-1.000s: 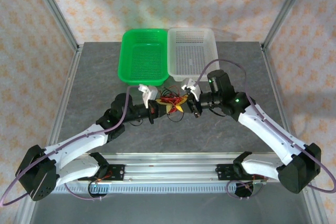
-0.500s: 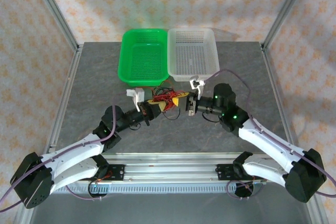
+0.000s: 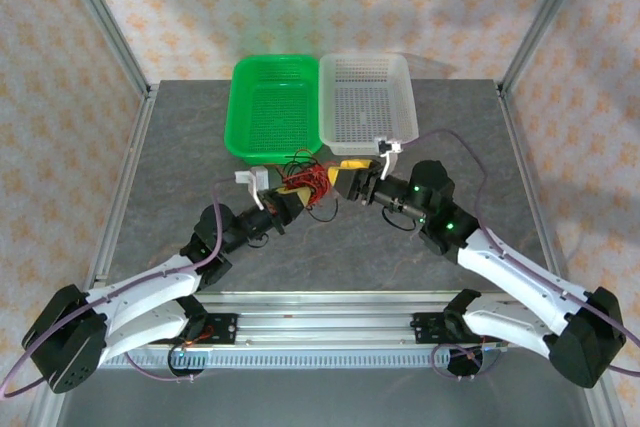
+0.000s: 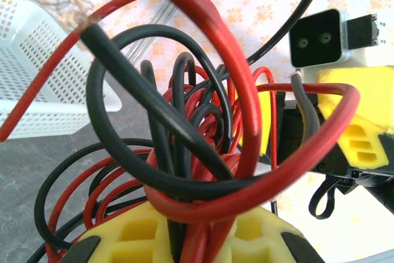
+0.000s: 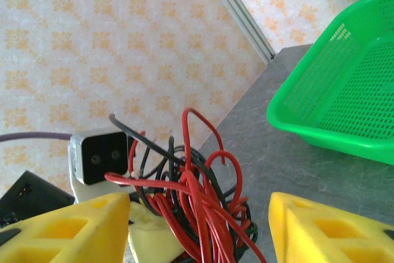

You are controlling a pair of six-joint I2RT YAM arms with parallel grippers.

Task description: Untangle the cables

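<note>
I see 1 tangle of red/blk cables, wire count unclear, clamped in L claw. R claw jaws apart, tangle just ahead. Beyond both: 1 green basket, 1 white basket.

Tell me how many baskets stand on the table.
2: the green basket at the far side of the table, and the white basket directly to its right.

A grey, stone-patterned desk stands between pale walls papered with small orange flowers. Aluminium posts rise from its far left and far right corners. Soft, even light throws faint shadows on the far side.
</note>
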